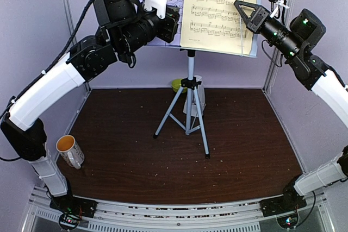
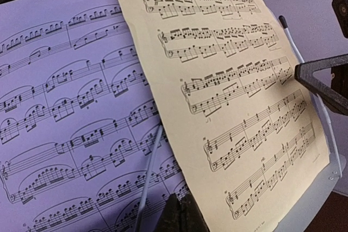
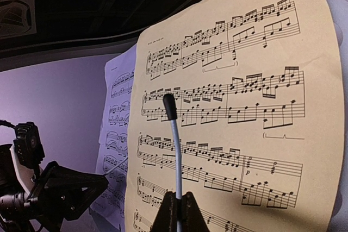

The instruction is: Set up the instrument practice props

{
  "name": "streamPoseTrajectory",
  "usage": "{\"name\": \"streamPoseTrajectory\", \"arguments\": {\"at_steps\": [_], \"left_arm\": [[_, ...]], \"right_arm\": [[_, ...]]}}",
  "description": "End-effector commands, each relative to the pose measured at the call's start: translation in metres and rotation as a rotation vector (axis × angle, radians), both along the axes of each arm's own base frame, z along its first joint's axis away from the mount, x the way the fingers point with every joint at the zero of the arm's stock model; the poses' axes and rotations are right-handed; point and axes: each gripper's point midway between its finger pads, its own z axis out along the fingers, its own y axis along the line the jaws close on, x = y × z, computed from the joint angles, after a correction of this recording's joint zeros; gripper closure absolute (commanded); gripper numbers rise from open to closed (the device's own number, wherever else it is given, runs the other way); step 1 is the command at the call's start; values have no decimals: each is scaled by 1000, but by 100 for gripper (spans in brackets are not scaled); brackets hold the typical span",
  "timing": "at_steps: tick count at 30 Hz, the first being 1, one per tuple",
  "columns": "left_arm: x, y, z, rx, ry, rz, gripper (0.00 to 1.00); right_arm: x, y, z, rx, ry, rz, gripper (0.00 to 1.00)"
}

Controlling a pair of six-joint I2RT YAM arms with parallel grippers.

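Item 1, music stand [image 1: 190,66]: upright on its tripod at the back middle of the table [image 1: 119,150], desk raised to the height of both my wrists.

Item 2, yellow page [image 1: 217,9]: on the right half of the desk, its left edge lapped over item 3.

Item 3, lavender page [image 2: 65,107]: on the left half, partly under the yellow one.

Item 4, right retainer arm [image 3: 175,145]: thin white rod with a dark tip, lying across the yellow page. My right gripper [image 3: 178,205] is clenched on its upper part, I judge in order to swing it so it pins the sheet.

Item 5, left retainer wire [image 2: 149,172]: slants over the lavender page. My left gripper [image 2: 179,207] is closed just beside it and looks empty.

Item 6, metronome [image 1: 199,99]: pale shape on the table behind the tripod, mostly hidden.

Sundries: green bowl [image 1: 176,84] beside the metronome; mug [image 1: 69,150] at the near left edge, well apart.
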Motion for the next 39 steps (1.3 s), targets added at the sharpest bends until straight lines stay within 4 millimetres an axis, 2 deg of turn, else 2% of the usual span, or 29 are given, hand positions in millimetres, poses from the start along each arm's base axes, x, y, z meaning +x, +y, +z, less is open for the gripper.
{"name": "streamPoseTrajectory", "arguments": {"at_steps": [1,16,26,32,34,39], "left_arm": [[7,3,5,-8,9,47,98],[19,-1,-3,19,24,105,97],[13,-14,-6,37,20,33,83],[14,-17,-7,47,21,29,81],[15,-15,-7,45,24,37,81],[15,-6,-1,15,19,70,97]], "right_arm": [[-13,-9,12,12,-46,-13,100],[-12,-9,12,12,-47,-12,100],[-13,-9,13,12,-48,-11,100],[-12,-9,12,11,-47,-10,100],[-12,-9,11,10,-45,-10,100],[-13,-9,12,11,-47,-9,100]]}}
